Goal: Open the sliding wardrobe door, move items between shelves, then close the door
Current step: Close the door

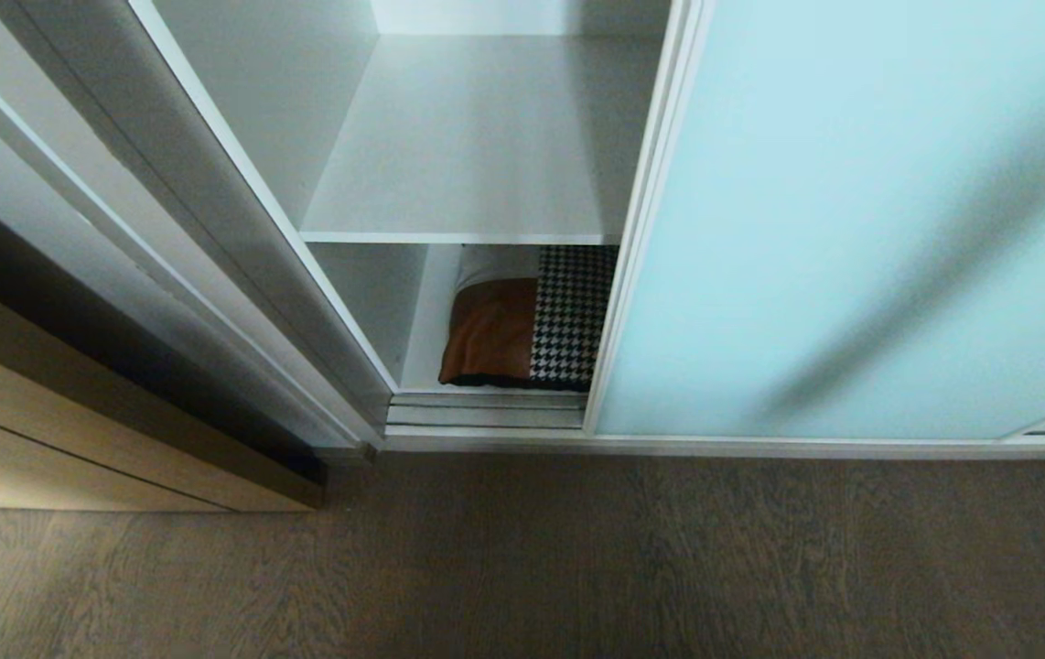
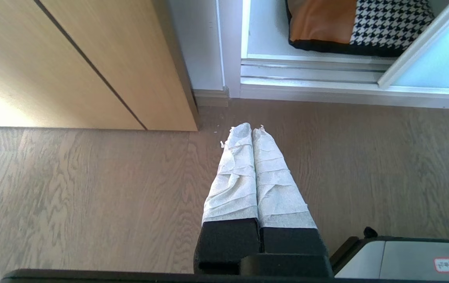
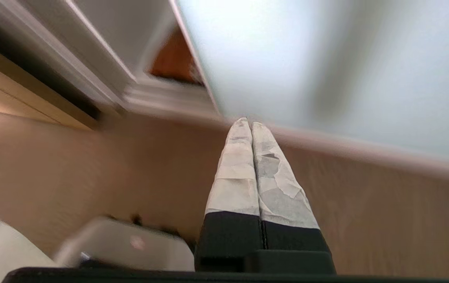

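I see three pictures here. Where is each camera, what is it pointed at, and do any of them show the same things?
Head view: from the robot's head, looking down into the wardrobe at a white shelf; no arm shows.
Left wrist view: behind the shut left gripper, above the wooden floor.
Right wrist view: behind the shut right gripper, facing the sliding wardrobe door.
Shared: the patchwork pillow and the door.

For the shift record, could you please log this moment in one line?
door: part open | pillow: bottom shelf | left hand: shut, empty | right hand: shut, empty, near door
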Controlling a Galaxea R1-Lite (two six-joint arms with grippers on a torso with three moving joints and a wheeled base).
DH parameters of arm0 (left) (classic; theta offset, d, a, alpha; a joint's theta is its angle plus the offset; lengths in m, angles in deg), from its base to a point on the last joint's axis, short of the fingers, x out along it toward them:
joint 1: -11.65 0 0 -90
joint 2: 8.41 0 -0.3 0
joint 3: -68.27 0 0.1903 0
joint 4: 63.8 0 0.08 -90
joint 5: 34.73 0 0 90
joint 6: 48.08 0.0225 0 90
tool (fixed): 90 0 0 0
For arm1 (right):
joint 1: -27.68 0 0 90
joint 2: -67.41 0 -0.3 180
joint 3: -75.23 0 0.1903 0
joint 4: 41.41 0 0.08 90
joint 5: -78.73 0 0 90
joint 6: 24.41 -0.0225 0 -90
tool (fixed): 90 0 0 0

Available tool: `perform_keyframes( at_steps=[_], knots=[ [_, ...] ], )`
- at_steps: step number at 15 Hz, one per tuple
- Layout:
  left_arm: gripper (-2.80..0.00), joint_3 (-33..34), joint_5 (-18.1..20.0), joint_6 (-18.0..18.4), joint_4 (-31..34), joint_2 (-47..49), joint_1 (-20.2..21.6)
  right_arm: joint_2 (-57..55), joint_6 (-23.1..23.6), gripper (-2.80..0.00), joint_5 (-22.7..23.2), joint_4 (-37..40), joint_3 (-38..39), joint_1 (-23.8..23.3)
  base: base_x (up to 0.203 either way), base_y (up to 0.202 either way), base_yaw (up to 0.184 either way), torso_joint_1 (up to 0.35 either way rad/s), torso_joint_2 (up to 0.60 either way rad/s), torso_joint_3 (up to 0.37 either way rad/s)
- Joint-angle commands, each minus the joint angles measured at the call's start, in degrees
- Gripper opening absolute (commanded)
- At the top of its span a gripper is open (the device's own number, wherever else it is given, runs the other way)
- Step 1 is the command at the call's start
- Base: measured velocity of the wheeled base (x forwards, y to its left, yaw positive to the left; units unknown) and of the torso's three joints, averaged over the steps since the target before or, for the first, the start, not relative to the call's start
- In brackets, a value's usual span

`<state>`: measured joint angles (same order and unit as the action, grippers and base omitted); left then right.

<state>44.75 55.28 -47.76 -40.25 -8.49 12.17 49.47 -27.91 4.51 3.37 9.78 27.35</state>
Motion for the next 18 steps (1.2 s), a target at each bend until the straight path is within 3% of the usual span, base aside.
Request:
perform_keyframes(
  at_steps=[1,3,6,7,9,10,14,18],
  knots=[
    [-2.8,0.0,0.0,0.0,0.0,0.0,0.0,-11.9,-0.2,-2.8,3.4,-0.3,-8.6,0.0,0.0,0.0,0.0,0.0,0.0,0.0],
    [-2.8,0.0,0.0,0.0,0.0,0.0,0.0,-20.9,-0.3,-2.8,8.1,-0.7,-18.6,0.0,0.0,0.0,0.0,0.0,0.0,0.0],
    [-2.8,0.0,0.0,0.0,0.0,0.0,0.0,-33.1,-0.3,-2.8,11.5,-0.9,-33.3,0.4,0.0,0.0,0.0,0.0,0.0,0.0],
    [-2.8,0.0,0.0,0.0,0.0,0.0,0.0,-36.1,-0.4,-2.8,12.1,-0.8,-37.2,1.7,0.0,0.0,0.0,0.0,0.0,0.0],
    [-2.8,0.0,0.0,0.0,0.0,0.0,0.0,-38.7,-0.4,-2.8,12.6,-0.5,-40.2,8.9,0.0,0.0,0.0,0.0,0.0,0.0],
    [-2.8,0.0,0.0,0.0,0.0,0.0,0.0,-40.6,-0.4,-2.8,12.6,-0.6,-41.1,12.1,0.0,0.0,0.0,0.0,0.0,0.0],
    [-2.8,0.0,0.0,0.0,0.0,0.0,0.0,-49.2,-1.3,-2.8,12.2,-0.9,-48.1,15.5,0.0,0.0,0.0,0.0,0.0,0.0],
    [-2.8,0.0,0.0,0.0,0.0,0.0,0.0,-56.4,-1.5,-2.8,4.9,-1.0,-56.8,24.4,0.0,0.0,0.0,0.0,0.0,0.0]
  ],
)
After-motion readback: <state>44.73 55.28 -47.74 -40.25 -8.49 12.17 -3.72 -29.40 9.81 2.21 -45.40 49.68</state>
